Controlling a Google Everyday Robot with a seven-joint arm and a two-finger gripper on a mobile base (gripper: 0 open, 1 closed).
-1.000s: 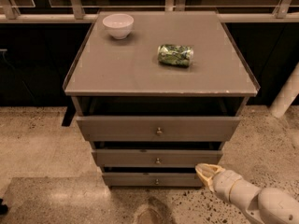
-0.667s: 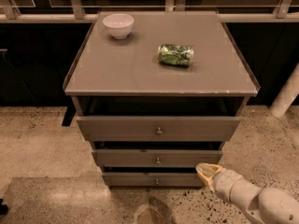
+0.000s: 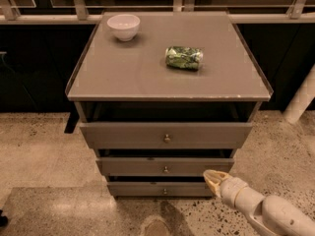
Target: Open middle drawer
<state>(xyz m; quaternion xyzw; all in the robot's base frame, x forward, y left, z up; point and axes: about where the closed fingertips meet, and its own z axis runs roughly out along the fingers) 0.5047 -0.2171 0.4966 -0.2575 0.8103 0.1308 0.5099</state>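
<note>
The grey cabinet has three flat drawer fronts, each with a small brass knob. The middle drawer point(image 3: 147, 166) sits between the taller top drawer point(image 3: 128, 134) and the narrow bottom drawer point(image 3: 138, 189). Its knob point(image 3: 166, 169) is at the centre of the front. A dark gap shows above its front. My gripper point(image 3: 213, 179) comes in from the lower right on a cream arm. Its tip is low by the right end of the middle drawer front, well to the right of the knob.
On the cabinet top point(image 3: 123, 73) stand a white bowl point(image 3: 123, 26) at the back left and a green can on its side right of centre. The top drawer front juts out furthest. Speckled floor point(image 3: 44, 156) surrounds the cabinet. A white post point(image 3: 301, 100) stands at the right.
</note>
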